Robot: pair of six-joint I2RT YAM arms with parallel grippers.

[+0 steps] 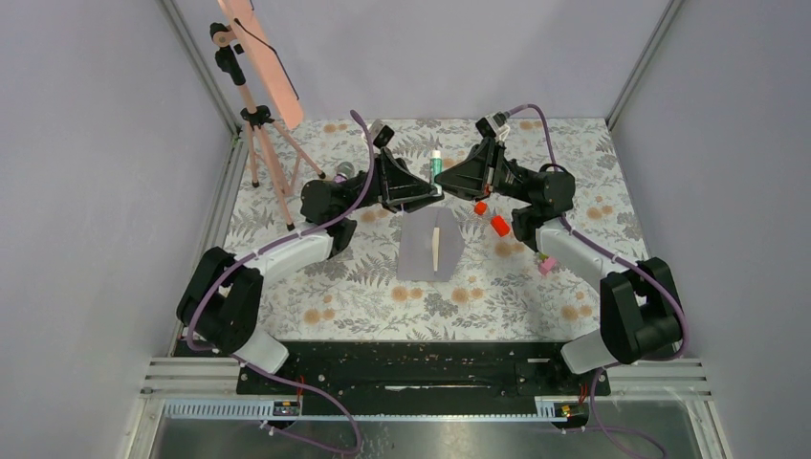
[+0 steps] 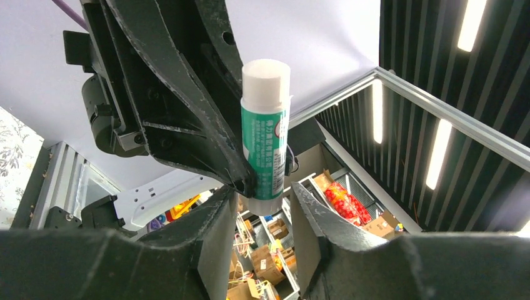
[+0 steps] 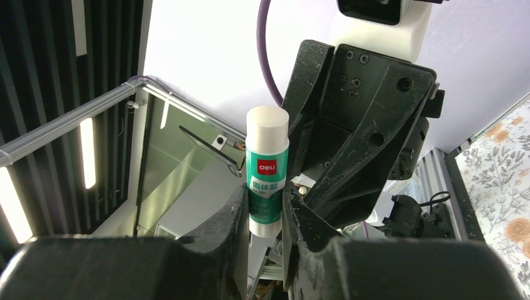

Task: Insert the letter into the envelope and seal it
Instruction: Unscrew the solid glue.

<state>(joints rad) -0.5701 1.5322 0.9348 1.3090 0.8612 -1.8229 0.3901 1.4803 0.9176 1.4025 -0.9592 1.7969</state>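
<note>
Top external showed both arms raised and meeting over the far middle of the table point(image 1: 287, 287), and between them a green-and-white glue stick point(image 1: 436, 163), so sealing looked like the business in hand. Right wrist gave it clearly: the right end effector point(image 3: 265, 199) was pinching the stick's green barrel, white end pointing away. Left wrist had the left end effector point(image 2: 264, 192) straddling the same barrel, its fingers so near that I couldn't tell whether they were gripping or only flanking it. My guess was a handover or a two-handed twist to bare the glue. Down on the table the envelope point(image 1: 417, 253) lay flat between the arms, untouched. Only a narrow cream strip of the letter point(image 1: 437, 247) showed along its middle, likely tucked in, ready for glue.
</note>
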